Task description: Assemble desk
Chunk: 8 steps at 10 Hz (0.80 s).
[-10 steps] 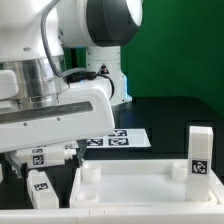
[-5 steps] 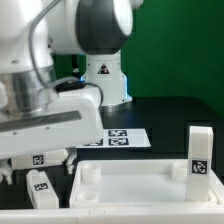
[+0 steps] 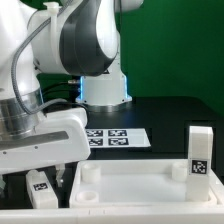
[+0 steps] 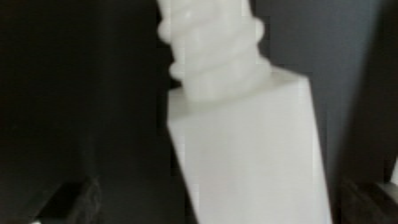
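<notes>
Desk leg (image 4: 240,130) between jaws of wide-open hand (image 4: 217,200), not gripped

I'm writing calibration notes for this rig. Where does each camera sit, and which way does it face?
Exterior view: off the arm, low and close, facing the tabletop, marker board and tagged leg; the arm fills the exterior view's left.
Wrist view: on the wrist, looking along the open gripper at a leg.
Shared: likely that one leg.

Black table (image 3: 175,112): marker board (image 3: 118,138), rimmed tabletop (image 3: 135,195), upright leg (image 3: 198,150), second leg (image 3: 40,190).
</notes>
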### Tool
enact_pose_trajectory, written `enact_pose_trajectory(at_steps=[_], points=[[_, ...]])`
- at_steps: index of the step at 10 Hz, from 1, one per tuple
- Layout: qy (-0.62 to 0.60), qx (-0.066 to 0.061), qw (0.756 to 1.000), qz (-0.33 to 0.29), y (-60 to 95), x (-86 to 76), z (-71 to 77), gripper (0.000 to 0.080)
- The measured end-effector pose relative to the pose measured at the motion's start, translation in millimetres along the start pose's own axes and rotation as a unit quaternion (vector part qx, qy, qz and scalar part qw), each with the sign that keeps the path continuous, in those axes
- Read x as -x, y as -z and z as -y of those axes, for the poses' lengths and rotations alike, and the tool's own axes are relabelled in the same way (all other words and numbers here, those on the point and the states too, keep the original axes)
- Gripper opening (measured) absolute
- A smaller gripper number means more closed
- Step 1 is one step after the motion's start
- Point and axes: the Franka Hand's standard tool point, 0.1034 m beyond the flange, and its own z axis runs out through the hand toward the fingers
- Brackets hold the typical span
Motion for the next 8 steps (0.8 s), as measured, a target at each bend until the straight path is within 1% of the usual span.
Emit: enact_pose_trajectory(at_steps=[2, 3, 4, 6, 7, 8], points=[[0.0, 0.0, 1.0, 0.0, 0.0, 0.3, -0.7, 0.0649], [-0.001, 0.0, 1.0, 0.0, 0.0, 0.3, -0.7, 0.0627], [-0.001, 0.0, 1.0, 0.0, 0.0, 0.3, -0.8, 0.0627], [-0.001, 0.0, 1.0, 0.0, 0.1, 0.4, -1.0, 0.0281], [-0.009, 0.001, 1.0, 0.0, 1.2, 1.3, -1.9, 0.0281], [-0.049, 0.0, 0.999, 0.001, 7.9, 8.0, -1.4, 0.0284]])
